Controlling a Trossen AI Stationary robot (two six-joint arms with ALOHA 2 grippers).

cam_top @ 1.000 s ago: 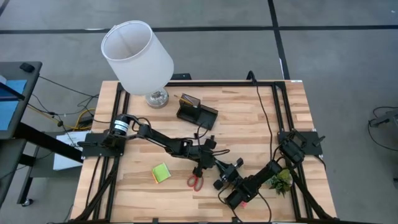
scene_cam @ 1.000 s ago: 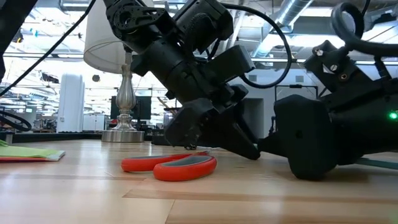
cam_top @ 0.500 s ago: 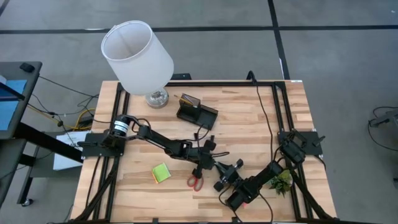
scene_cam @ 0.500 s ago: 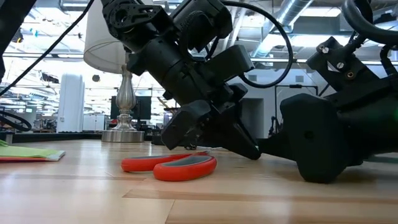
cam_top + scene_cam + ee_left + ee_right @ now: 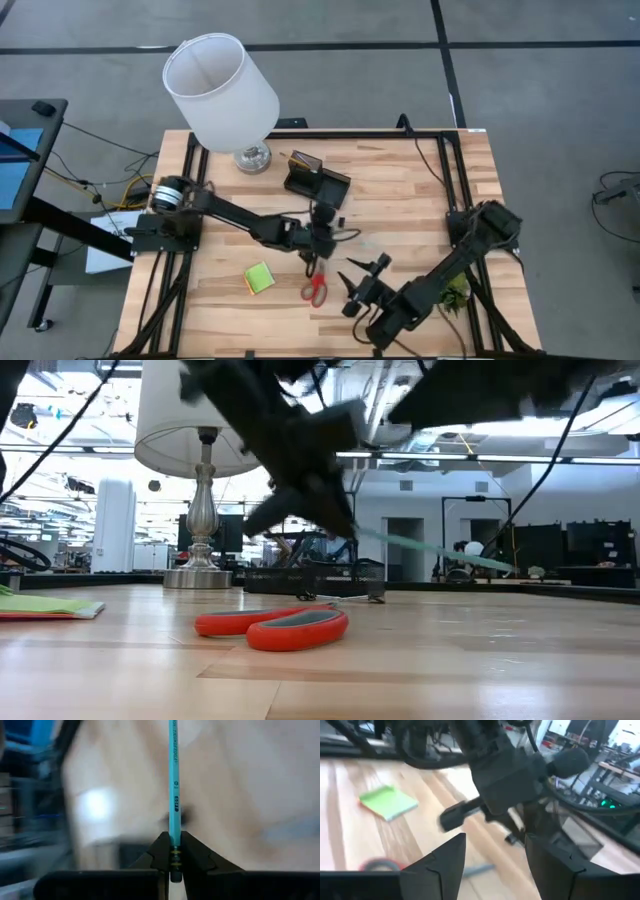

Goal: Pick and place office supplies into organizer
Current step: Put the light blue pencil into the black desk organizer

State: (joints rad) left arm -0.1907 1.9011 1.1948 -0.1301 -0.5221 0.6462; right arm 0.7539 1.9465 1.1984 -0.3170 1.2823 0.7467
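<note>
Left gripper (image 5: 172,851) has lifted off the table pinching the teal pen (image 5: 173,780), now mid-table, 6 o'clock of the organizer (image 5: 316,181). Right gripper (image 5: 360,285) backed off, fingers spread. Drop-in comes next.

We note a teal pencil (image 5: 173,790) clamped in the left claw (image 5: 170,851), lifted off the tabletop. Red-handled scissors (image 5: 315,289) lie flat at 6 o'clock of the black organizer (image 5: 316,183); a lime-green sticky-note pad (image 5: 260,277) lies near the scissors at 9 o'clock.
</note>
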